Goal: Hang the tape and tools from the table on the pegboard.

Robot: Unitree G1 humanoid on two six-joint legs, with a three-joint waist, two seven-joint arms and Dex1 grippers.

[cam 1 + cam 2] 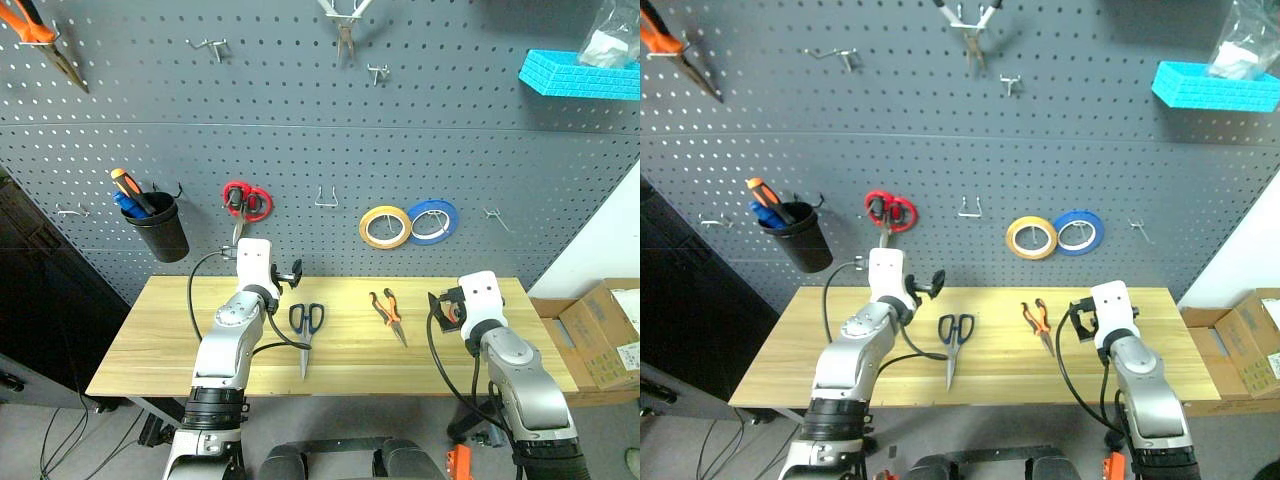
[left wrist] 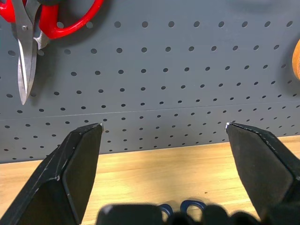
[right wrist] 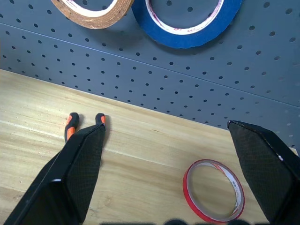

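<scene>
Nothing is picked yet: both grippers, left [image 2: 164, 129] and right [image 3: 166, 129], hover with fingers wide. Next, right should descend on the red tape [image 3: 214, 190] near the desk's [image 1: 340, 375] right edge.

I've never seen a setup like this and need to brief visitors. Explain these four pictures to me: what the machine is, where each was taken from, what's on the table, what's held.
This is a two-armed humanoid robot. Two pictures come from cameras in its head, looking down over its arms. The other two come from cameras on its wrists, looking out between each gripper's two black fingers.

The left gripper and right gripper are both open and hold nothing.

On the wooden table lie dark-handled scissors, orange-and-black pliers and, seen from the right wrist, a red tape roll.

Behind it, a grey pegboard already carries red-handled scissors, a yellow roll, a blue roll and a black cup of tools.
</scene>
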